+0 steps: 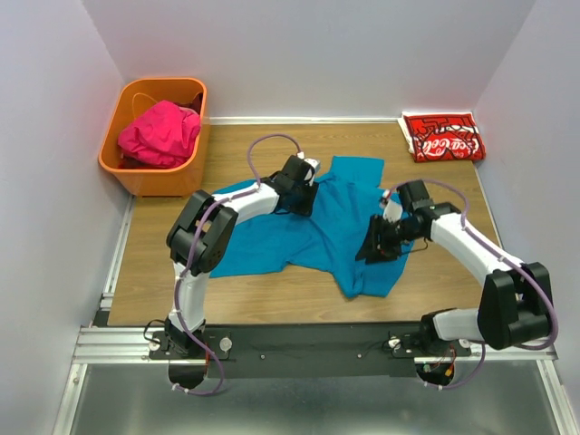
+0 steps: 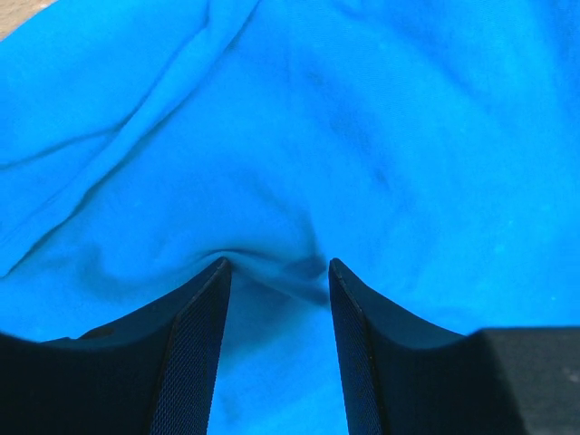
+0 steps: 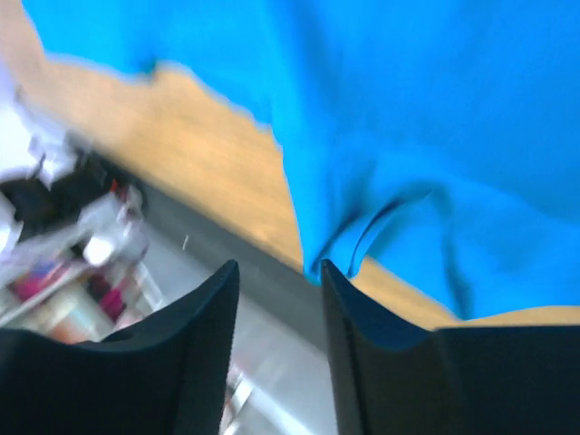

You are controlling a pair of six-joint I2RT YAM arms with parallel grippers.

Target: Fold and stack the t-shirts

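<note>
The teal-blue t-shirt (image 1: 308, 231) lies rumpled and partly spread on the middle of the wooden table. My left gripper (image 1: 302, 192) is down on its upper part. In the left wrist view its jaws (image 2: 276, 267) are open, with the tips pressed into the blue cloth (image 2: 381, 127) and a small ridge of it between them. My right gripper (image 1: 373, 245) is over the shirt's right side. In the blurred right wrist view it (image 3: 276, 267) is open and nothing is between the jaws; a blue cloth edge (image 3: 362, 227) lies by the right finger. The red Coca-Cola shirt (image 1: 444, 138) lies folded at the back right. The magenta-pink shirt (image 1: 161, 134) is bunched in the basket.
The orange plastic basket (image 1: 127, 168) stands at the back left corner of the wooden tabletop (image 1: 263, 290). Grey walls close in the back and both sides. The black and metal rail with the arm bases (image 1: 308, 344) runs along the near edge.
</note>
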